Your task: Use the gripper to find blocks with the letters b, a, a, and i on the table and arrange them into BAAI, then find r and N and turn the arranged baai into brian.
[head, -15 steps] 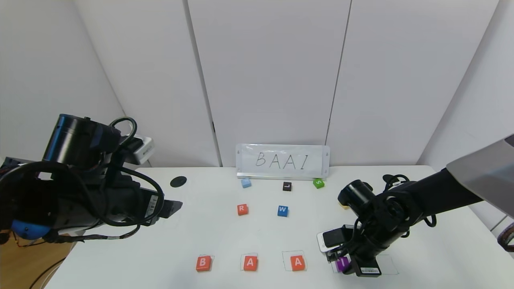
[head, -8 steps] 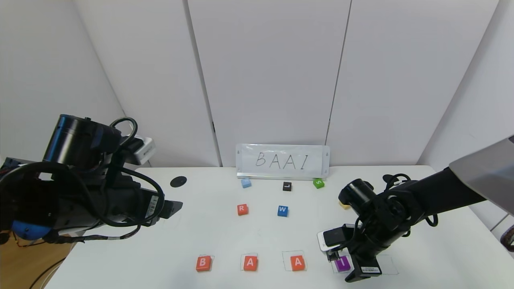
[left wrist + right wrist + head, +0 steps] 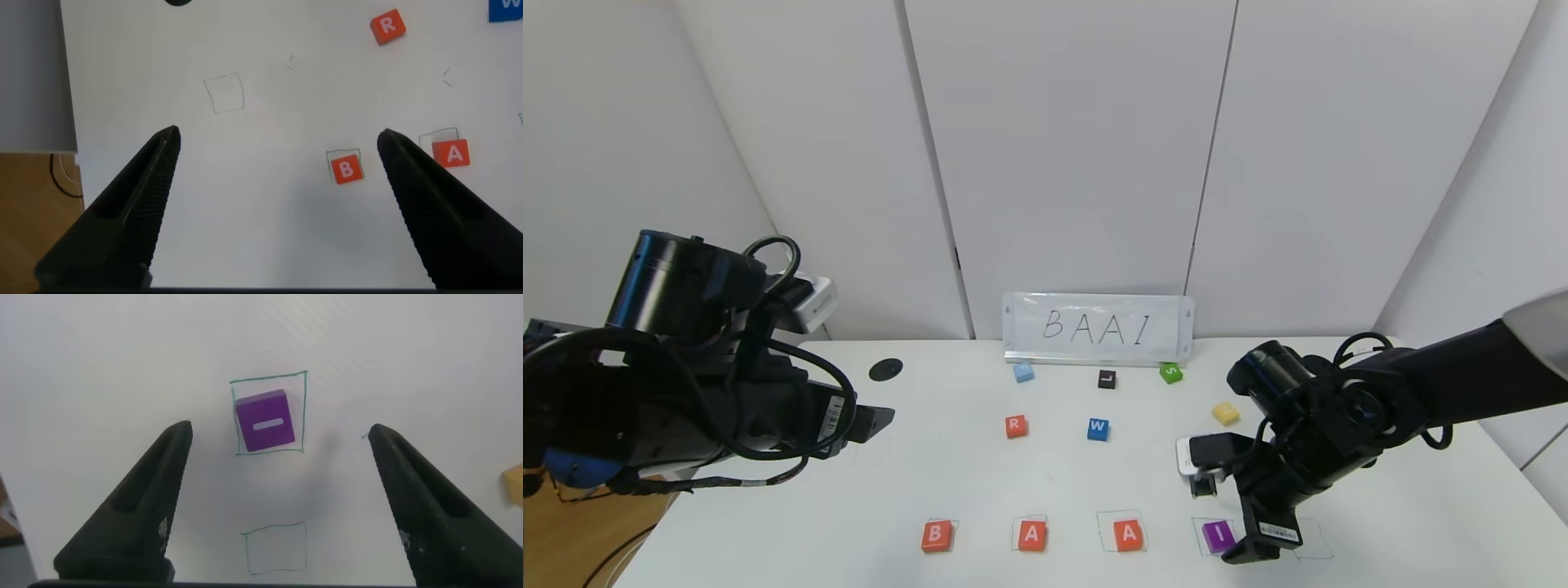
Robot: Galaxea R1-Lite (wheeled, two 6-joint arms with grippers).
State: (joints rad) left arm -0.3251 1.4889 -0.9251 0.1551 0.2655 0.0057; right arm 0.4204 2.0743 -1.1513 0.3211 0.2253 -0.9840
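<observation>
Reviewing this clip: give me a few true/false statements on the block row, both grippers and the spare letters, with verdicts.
1. The purple I block lies on the table, free of the right gripper. True.
2. The right gripper is shut. False: its jaws stand wide open above the I.
3. The near row reads B, A, A, I. True.
4. The R block is already in the row. False: it sits farther back, beside the blue W block.
5. The left gripper holds the B. False: it is open and holds nothing.
</observation>
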